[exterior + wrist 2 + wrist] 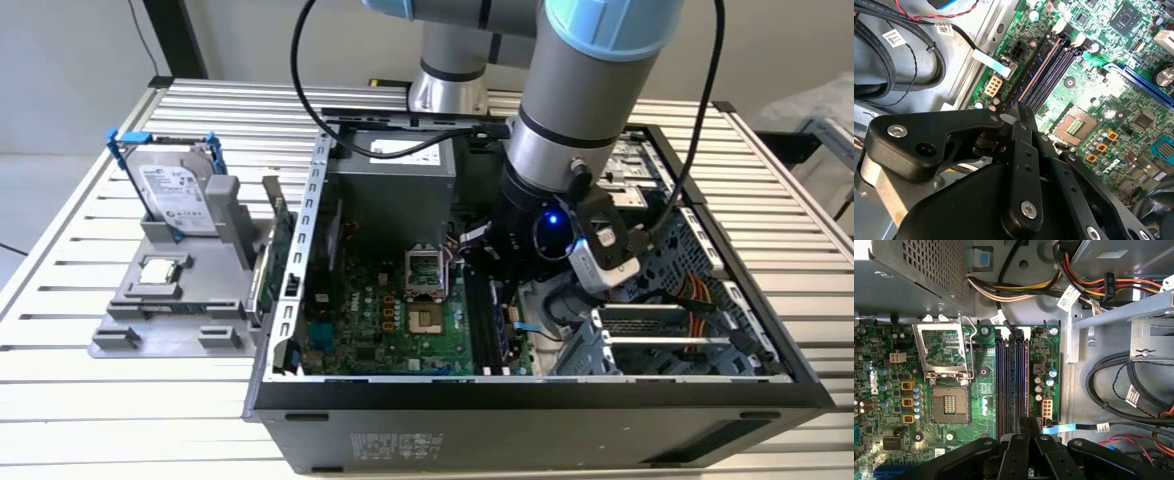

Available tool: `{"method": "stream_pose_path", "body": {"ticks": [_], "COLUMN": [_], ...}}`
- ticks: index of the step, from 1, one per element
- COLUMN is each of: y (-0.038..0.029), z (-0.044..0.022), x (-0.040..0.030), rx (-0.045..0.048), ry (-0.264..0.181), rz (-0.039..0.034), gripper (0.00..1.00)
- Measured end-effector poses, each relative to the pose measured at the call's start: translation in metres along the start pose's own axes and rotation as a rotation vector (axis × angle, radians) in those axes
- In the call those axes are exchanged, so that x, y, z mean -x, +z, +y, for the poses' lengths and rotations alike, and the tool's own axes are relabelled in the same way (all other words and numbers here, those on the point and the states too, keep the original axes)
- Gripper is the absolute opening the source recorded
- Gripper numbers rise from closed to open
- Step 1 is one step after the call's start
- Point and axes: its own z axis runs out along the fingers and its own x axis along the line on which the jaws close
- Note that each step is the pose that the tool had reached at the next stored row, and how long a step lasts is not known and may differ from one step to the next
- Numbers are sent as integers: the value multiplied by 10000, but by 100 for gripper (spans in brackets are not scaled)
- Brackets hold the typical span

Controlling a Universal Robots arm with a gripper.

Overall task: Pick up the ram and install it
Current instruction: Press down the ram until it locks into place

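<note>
I hang inside the open black steel computer case (534, 400), over its green motherboard (884, 405). My black gripper (1024, 427) is above the dark memory slots (1011, 380); whether it holds anything, I cannot tell. Beside the case, a grey plastic tray (160, 310) holds a silver hard drive (178, 195) and a square processor chip (160, 268).

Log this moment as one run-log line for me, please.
arm: inside computer case | gripper: at memory slots | slots: one has a ram stick in it | ram: in a slot; whether held, cannot tell
</note>
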Motion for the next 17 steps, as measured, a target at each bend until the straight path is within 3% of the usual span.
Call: {"method": "stream_pose_path", "body": {"ticks": [11, 17], "y": [0, 0], "z": [0, 0], "x": [0, -1], "rx": [-5, -9], "ry": [-11, -263], "rz": [-1, 2], "gripper": [0, 0]}}
